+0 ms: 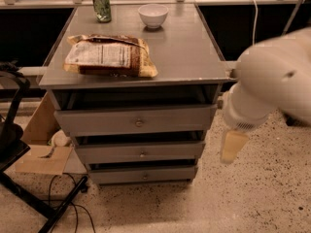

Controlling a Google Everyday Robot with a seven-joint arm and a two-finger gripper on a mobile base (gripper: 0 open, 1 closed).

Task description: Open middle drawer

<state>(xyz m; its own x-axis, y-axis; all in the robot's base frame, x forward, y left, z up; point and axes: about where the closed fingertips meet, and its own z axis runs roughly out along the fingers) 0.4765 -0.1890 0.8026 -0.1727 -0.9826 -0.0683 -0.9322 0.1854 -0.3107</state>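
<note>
The middle drawer (116, 153) is a wide gray front with a tiny round knob (142, 154), second from the top in the gray cabinet, and it looks pushed in. My gripper (233, 146) hangs from the white arm (272, 86) at the right. It is beside the cabinet's right edge, at about the height of the middle drawer, and is apart from the drawer and its knob.
The top drawer (97, 121) has a bigger knob and the short bottom drawer (116, 175) sits under the middle one. A chip bag (109, 56), a green can (101, 6) and a white bowl (153, 15) sit on the cabinet top. A cardboard box (43, 152), a black stand (12, 144) and cables lie at the left.
</note>
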